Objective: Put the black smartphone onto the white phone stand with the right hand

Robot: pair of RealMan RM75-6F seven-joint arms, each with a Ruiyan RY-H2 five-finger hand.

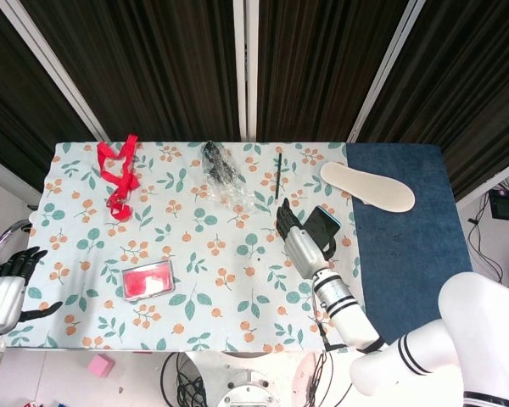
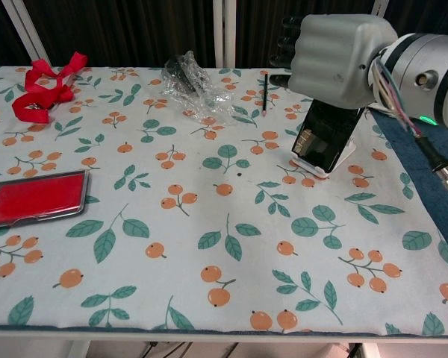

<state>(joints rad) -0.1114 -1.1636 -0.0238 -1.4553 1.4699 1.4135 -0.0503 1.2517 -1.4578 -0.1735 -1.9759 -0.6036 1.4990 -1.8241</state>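
One big table (image 1: pixel 93 254) fills the middle of the room, most of it under a leaf-and-berry cloth, with a strip of dark blue mat (image 1: pixel 407 246) down its right side. On the mat lies a pale shoe insole (image 1: pixel 367 186).

The right hand (image 2: pixel 334 51) is the next largest thing in sight. It hangs just above and a little to the left of the black smartphone (image 2: pixel 325 136), its fingers spread and pointing away toward the curtain, gripping nothing that I can see. The left hand (image 1: pixel 4 288) sits off the table's near left corner, fingers apart and empty, well away from everything.

The black smartphone leans upright and tilted back on the white phone stand (image 2: pixel 342 157), its lower edge sitting in the stand's lip, over toward the right of the patterned cloth. From the chest view the hand looks clear of it, though the gap between palm and the phone's top edge is narrow and I can't swear they aren't brushing.

To my eye the job is as good as done: phone seated, hand let go. What seems left is only lifting the arm away without knocking the phone.

Smaller bits: a red case (image 2: pixel 34 197) at the near left, a red ribbon (image 2: pixel 45 88) at the far left, a crumpled clear wrapper (image 2: pixel 194 88), and a thin black pen (image 2: pixel 264 92) near the far edge.
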